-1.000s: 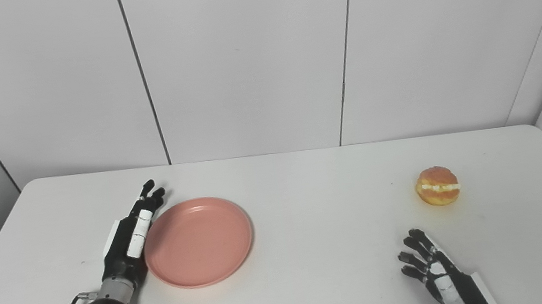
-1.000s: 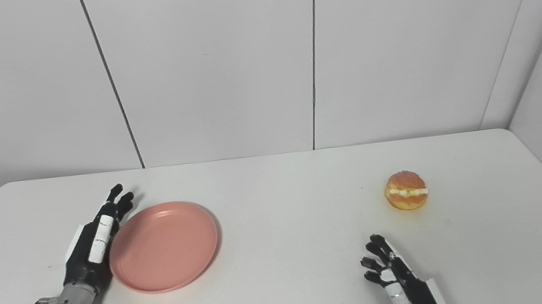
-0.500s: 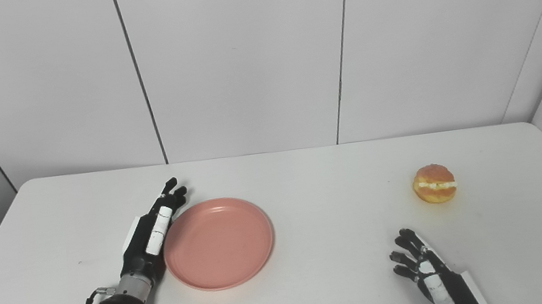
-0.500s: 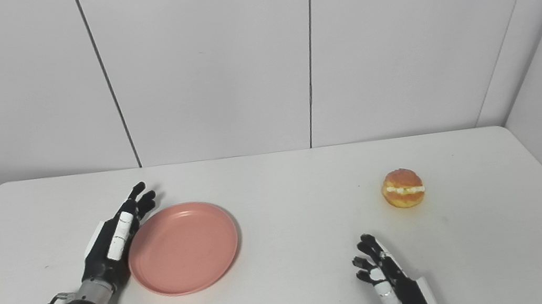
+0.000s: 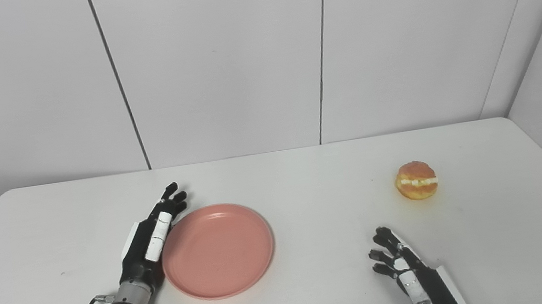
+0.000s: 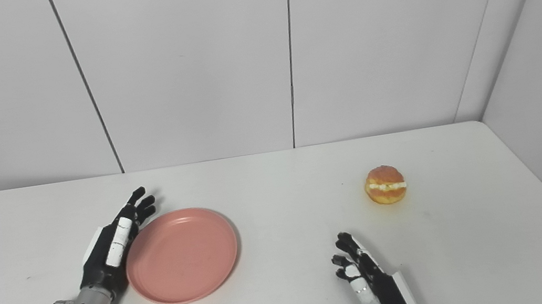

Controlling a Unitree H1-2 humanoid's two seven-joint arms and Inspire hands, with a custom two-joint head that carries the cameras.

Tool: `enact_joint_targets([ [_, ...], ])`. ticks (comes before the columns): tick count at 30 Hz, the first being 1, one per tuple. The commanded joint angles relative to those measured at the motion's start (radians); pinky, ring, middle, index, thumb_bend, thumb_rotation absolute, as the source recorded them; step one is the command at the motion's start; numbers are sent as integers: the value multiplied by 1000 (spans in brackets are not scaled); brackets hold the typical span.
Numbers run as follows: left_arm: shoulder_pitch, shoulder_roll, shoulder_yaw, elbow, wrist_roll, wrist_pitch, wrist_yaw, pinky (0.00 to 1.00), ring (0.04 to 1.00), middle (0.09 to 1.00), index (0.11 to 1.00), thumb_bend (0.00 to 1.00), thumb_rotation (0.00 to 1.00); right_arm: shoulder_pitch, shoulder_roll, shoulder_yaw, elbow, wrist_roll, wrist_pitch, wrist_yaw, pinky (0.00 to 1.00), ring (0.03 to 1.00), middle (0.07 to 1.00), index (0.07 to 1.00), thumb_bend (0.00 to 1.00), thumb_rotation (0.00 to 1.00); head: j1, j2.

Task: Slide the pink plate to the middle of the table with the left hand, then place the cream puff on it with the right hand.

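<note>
At far left, the left robot hand [image 5: 148, 241] lies low over the white counter [image 5: 306, 179], its arm entering from the bottom edge. The hand is released: it grasps nothing, and its dark fingers [image 5: 171, 198] extend straight and slightly apart toward the rear wall. Its inner edge lies against the left rim of the pink plate [image 5: 217, 250]; whether the two actually touch cannot be resolved from these views.

The pink plate rests flat on the counter, left of the counter's centre, upright, with nothing on it. Its shallow raised rim is visible all round.

Right of centre, near the front edge, the right robot hand [image 5: 404, 268] rises from the bottom of the frame. It too is released, with fingers [image 6: 346, 250] spread and somewhat curled, grasping nothing. It stands well apart from the plate.

Farther right and toward the rear, the cream puff [image 5: 416, 181] sits alone on the counter: a round golden-brown pastry with a pale band of filling across its middle. It lies beyond and to the right of the right robot hand, untouched by it.

Behind the counter, pale wall panels [image 5: 215, 59] with dark vertical seams close the scene.
</note>
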Motion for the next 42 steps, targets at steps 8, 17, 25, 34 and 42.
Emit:
enact_joint_targets([
  [8, 1, -60, -20, -46, 27, -3, 10, 797, 916, 917, 917, 875, 861, 3, 15, 29, 12, -16, 46, 23, 804, 853, 909, 899, 883, 991, -19, -2],
  [17, 1, -95, -19, -61, 67, 25, 60, 824, 923, 913, 901, 903, 882, 0, 23, 32, 17, -32, 50, 25, 809, 852, 912, 903, 879, 1000, -32, -2],
  [25, 2, -126, -25, -95, 91, 60, 87, 885, 931, 913, 901, 859, 911, 0, 24, 32, 19, -32, 48, 27, 806, 846, 910, 900, 878, 1000, -30, -2],
  [34, 11, -161, -35, -140, 138, 115, 133, 920, 916, 899, 884, 838, 932, 2, 24, 34, 20, -36, 44, 25, 805, 848, 910, 901, 871, 1000, -33, -2],
  [42, 6, -175, -35, -165, 150, 164, 144, 904, 908, 889, 879, 839, 933, -2, 33, 38, 36, -55, 36, 16, 794, 842, 907, 895, 874, 1000, -67, -8],
])
